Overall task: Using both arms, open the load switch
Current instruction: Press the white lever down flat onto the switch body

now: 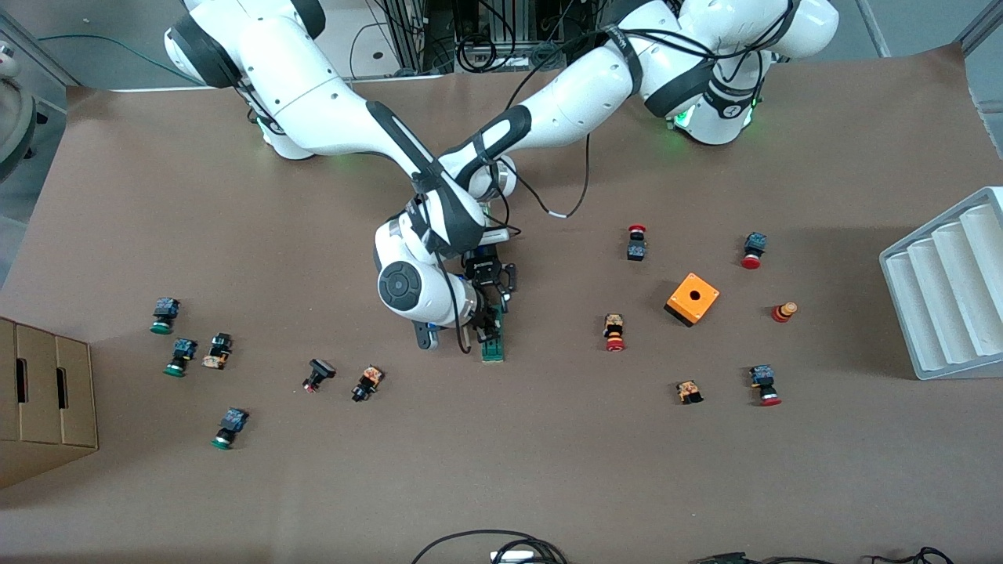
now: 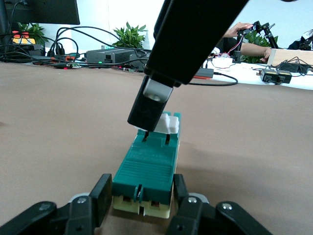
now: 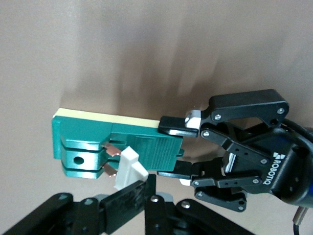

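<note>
Near the middle of the table (image 1: 235,486), a little toward the edge closest to the front camera, the load switch (image 1: 493,342) is lying flat on the brown paper, and I am working on it with both my claws. My left gripper (image 2: 142,208) is closed on one short end of the green body, one finger pressing on each long side, so the switch is not sliding. My right gripper (image 3: 128,188) is coming from above and its fingers are shut against the white handle (image 3: 129,167), which is already standing tilted up out of the body. To do this step well, I think I should be keeping the left grip firm and low while the right one is swinging the handle along its own arc, not pulling straight up, because otherwise the whole piece may be lifting from the table. The switch is looking like a narrow green bar with a cream underside, ribbed on top, with two copper contacts (image 3: 113,152) showing beside the white handle.
</note>
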You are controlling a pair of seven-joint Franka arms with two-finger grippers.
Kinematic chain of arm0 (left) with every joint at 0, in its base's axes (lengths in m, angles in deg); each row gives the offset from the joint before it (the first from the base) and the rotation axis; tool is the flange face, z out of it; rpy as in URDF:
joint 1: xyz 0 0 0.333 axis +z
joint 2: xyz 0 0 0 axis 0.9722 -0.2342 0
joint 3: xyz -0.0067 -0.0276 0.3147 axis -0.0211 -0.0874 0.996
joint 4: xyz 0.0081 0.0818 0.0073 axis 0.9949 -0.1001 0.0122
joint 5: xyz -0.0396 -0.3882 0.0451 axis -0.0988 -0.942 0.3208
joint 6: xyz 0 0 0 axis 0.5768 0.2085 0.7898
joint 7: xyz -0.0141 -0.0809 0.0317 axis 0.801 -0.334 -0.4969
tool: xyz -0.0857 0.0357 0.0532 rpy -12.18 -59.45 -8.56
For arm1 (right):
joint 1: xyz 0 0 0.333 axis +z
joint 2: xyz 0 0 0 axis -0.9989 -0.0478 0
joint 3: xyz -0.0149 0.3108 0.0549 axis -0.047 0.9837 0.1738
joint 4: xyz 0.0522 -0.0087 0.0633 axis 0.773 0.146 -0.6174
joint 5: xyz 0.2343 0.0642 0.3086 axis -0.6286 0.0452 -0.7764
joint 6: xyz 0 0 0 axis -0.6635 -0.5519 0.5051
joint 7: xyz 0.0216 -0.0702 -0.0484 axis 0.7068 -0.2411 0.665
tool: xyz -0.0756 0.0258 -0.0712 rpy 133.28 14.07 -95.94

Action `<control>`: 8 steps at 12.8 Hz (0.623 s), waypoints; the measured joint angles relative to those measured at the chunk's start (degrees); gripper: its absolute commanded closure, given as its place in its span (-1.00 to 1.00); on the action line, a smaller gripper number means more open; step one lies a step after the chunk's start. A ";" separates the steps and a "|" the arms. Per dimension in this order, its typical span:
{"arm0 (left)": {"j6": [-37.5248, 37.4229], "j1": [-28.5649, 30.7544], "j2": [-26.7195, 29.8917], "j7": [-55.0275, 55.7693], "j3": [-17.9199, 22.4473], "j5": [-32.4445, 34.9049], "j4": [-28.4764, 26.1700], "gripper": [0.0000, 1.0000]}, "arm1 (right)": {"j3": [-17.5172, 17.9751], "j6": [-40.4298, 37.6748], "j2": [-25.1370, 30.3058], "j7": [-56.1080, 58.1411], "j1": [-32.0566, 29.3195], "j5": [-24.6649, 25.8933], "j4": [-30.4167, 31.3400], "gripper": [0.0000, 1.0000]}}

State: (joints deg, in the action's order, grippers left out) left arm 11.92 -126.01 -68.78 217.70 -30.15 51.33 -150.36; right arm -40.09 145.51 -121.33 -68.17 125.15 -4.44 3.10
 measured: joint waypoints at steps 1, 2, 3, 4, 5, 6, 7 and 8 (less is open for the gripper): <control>0.00 0.00 0.00 0.00 0.00 0.00 0.00 -0.17 | 0.00 0.01 0.02 0.03 0.00 0.02 0.00 1.00; 0.00 0.00 0.00 0.00 0.00 0.00 0.00 -0.17 | 0.00 0.03 0.04 0.04 0.00 0.06 0.00 0.94; 0.00 0.00 0.00 0.00 0.00 0.00 0.00 -0.17 | -0.01 0.07 0.12 0.04 0.00 0.17 0.00 0.93; 0.00 0.00 0.00 0.00 0.00 0.00 0.00 -0.17 | -0.02 0.09 0.24 0.04 -0.01 0.36 0.00 0.93; 0.01 0.00 0.00 0.00 0.00 0.00 0.00 -0.17 | -0.04 0.09 0.41 0.04 -0.03 0.49 0.00 0.86; 0.01 0.00 0.00 0.00 0.00 0.00 0.00 -0.17 | -0.05 0.09 0.62 0.04 -0.07 0.53 0.00 0.65; 0.01 0.00 0.00 0.00 0.00 0.00 0.00 -0.17 | -0.06 0.09 0.78 0.04 -0.13 0.57 0.00 0.65; 0.01 0.00 0.00 0.00 0.00 0.00 0.00 -0.17 | -0.07 0.10 0.87 0.04 -0.17 0.57 0.00 0.65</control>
State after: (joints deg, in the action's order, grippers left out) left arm 11.93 -126.01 -68.78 217.70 -30.15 51.33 -150.36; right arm -40.16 145.61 -120.47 -68.13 124.98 -3.87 3.09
